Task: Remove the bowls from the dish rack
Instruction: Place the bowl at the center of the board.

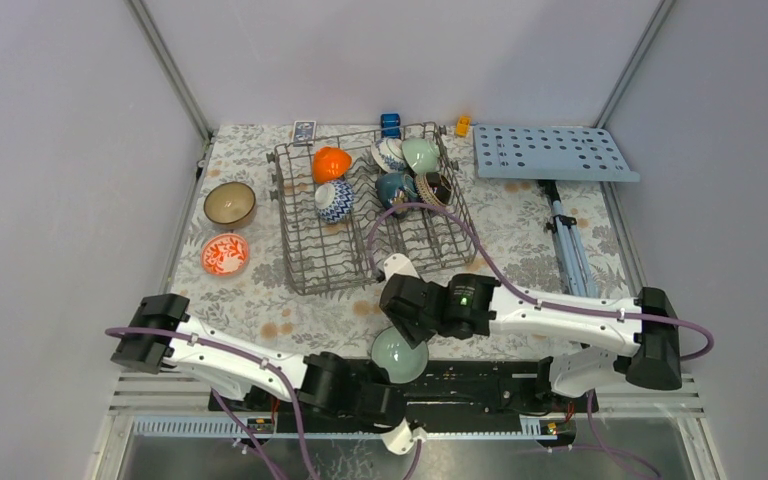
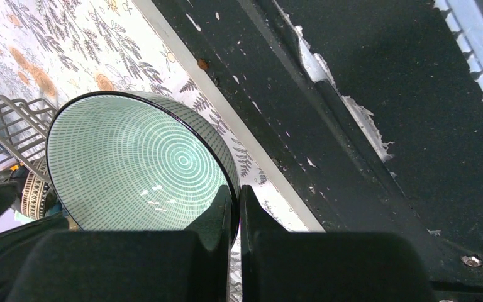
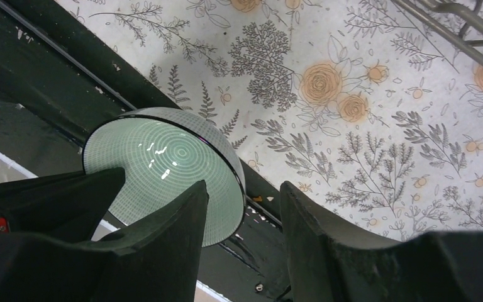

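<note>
A robotics lab cell, set with kitchen props

Plain grey panels (image 1: 60, 150) in metal framing (image 1: 171, 70) box in a floral-clothed table (image 1: 520, 240); two robot arms (image 1: 550, 308) are bolted at its near edge, a dish rack (image 1: 340, 250) stands mid-table, and a perforated blue board (image 1: 550, 152) lies at the far right corner.

Floral tablecloth (image 1: 520, 240), light-blue holed board (image 1: 553, 153), small blue object (image 1: 390, 124), small orange object (image 1: 462, 125).

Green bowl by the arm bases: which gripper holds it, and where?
The left gripper pinches the green bowl by its rim. The right gripper is open beside it, not gripping.
</note>
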`<state>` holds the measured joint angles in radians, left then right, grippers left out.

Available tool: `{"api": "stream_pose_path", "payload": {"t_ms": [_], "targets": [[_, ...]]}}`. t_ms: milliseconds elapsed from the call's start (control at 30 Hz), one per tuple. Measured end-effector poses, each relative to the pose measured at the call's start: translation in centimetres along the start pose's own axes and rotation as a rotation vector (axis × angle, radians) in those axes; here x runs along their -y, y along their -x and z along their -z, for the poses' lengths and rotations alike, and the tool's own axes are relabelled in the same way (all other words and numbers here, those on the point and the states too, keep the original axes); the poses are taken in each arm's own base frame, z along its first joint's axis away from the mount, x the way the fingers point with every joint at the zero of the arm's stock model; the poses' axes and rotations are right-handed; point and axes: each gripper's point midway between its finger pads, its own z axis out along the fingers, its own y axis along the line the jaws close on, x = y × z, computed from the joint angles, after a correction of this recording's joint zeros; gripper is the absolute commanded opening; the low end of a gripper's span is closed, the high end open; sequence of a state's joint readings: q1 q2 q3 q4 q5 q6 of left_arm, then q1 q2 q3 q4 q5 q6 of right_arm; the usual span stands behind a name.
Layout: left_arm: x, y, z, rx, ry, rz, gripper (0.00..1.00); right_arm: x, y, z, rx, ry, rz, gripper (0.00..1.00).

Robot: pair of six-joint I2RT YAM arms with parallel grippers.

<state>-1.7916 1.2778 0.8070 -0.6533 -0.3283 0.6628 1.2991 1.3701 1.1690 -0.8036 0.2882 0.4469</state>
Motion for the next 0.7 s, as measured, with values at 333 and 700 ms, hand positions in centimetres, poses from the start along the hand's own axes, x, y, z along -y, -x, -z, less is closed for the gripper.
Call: {"api": "stream_pose_path", "payload": {"t_ms": [333,700], "targets": [[0.3,0.4,0.1,0.010,-0.004,-0.011,0.00,-0.1,-1.4,-1.9,-0.020,-0.046,0.006,0.45],[0.9,0.7,-0.1,0.019,-0.001,0.014,0.00,-0.7,-1.8,-2.6,-0.016,-0.031,-0.022,0.39]]}}
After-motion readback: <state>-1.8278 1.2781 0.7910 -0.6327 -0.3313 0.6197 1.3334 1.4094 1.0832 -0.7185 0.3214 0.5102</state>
